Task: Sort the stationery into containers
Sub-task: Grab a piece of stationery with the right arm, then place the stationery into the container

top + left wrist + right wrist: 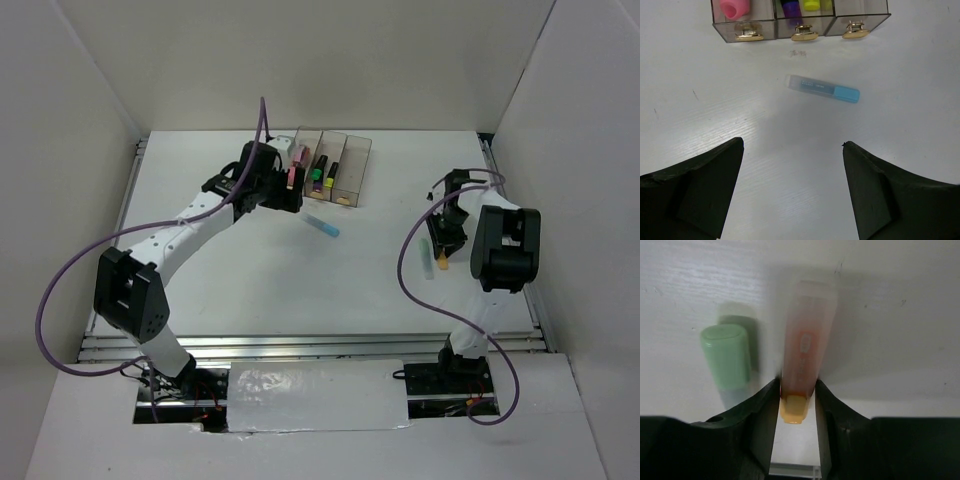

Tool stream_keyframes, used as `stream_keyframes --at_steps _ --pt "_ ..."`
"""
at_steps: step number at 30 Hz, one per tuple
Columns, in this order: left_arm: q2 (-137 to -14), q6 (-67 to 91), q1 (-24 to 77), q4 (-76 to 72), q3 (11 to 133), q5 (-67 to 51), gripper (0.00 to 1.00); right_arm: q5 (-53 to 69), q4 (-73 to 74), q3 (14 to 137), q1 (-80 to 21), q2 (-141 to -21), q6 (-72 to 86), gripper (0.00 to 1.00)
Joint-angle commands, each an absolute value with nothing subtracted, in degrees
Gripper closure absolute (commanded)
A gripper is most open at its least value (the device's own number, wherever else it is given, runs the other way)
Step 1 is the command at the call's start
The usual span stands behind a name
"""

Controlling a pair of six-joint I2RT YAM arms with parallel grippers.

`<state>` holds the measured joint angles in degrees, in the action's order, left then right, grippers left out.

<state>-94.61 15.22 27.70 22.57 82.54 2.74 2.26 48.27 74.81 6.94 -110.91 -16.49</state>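
My right gripper pinches the peach highlighter near one end, beside the mint pen; whether it's off the table, I can't tell. It looks light, stiff and slick, so I'd grip mid-barrel. My left gripper hangs spread above the light blue pen.

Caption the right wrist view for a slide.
Right hand shut on a peach highlighter, with a mint highlighter beside it on the white table.

Bins partly beyond top edge of left wrist view
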Motion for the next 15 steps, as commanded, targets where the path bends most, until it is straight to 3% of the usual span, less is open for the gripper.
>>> stream_keyframes --at_steps 1,4,5,6,11,15 --pt "-92.9 15.6 26.9 22.1 82.2 2.5 0.07 0.4 46.0 77.0 6.3 -112.8 -15.8 0.6" --pt "-92.6 15.7 26.5 21.9 81.7 2.5 0.07 1.7 48.1 79.4 5.7 -113.0 -15.7 0.79" --pt "-92.6 15.9 26.3 21.8 81.7 2.5 0.07 2.5 48.9 80.5 5.5 -112.9 -15.5 0.95" --pt "-92.5 15.9 26.1 21.7 81.6 2.5 0.07 3.2 49.7 83.6 5.3 -112.1 -15.0 1.0" --pt "-91.1 17.6 24.3 20.8 80.8 4.0 0.04 16.8 54.1 101.2 2.5 -108.5 -9.7 1.0" --pt "-91.1 17.6 22.4 20.7 80.8 2.7 0.01 26.9 44.3 109.1 -1.8 -108.8 -0.1 1.0"
